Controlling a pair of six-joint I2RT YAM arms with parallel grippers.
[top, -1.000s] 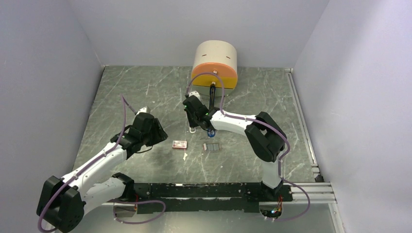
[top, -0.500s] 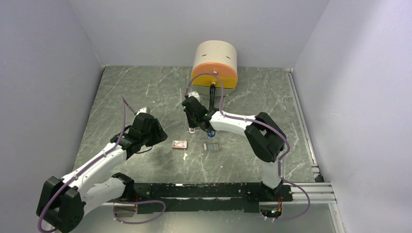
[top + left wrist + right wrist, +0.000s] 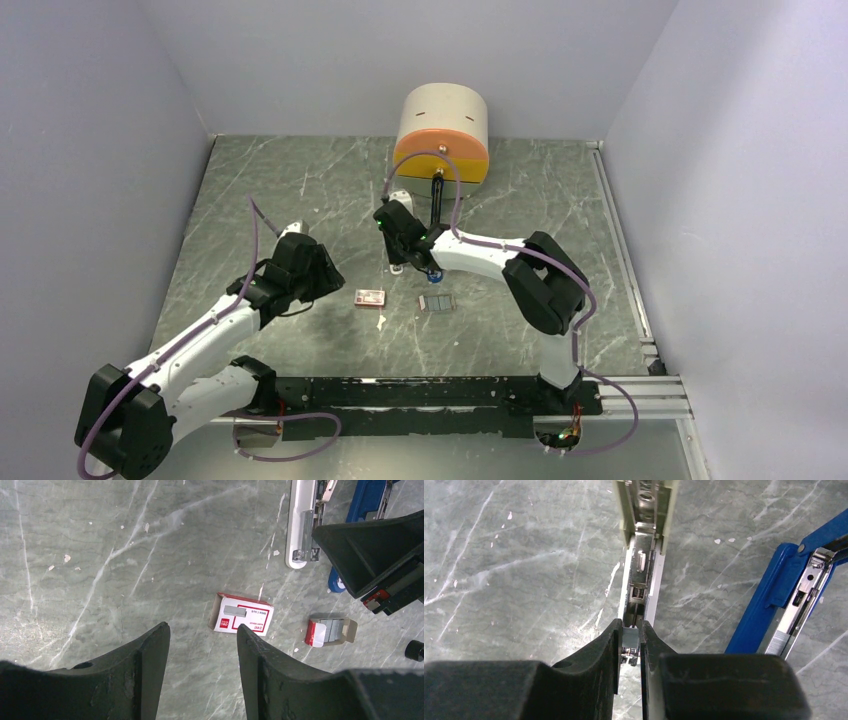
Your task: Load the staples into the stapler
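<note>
A green-grey marbled counter (image 3: 300,190) is carrying everything, and plain lavender-grey walls (image 3: 100,150) are closing it in on three sides. A beige-and-orange drum (image 3: 443,125) is sitting at the back. From above, the right tool (image 3: 631,631) is covering the white stapler (image 3: 642,565), so little of it is showing there. In both wrist views its far end is running off the top edge. The blue stapler (image 3: 781,587) is likewise being cut off by the frame. The white stapler is lying opened up, its long axis running straight away from the right tool's fingertips, metal channel facing up. The right tool is pinching a short grey strip of staples (image 3: 629,641) between its fingers, right at the near end of that channel; whether the strip is touching the channel is not showing clearly. The left tool (image 3: 202,629) is hanging with fingers apart, gripping nothing, above a red-and-white box (image 3: 250,624). Just beside the box, an open tray (image 3: 330,631) is holding more grey strips
</note>
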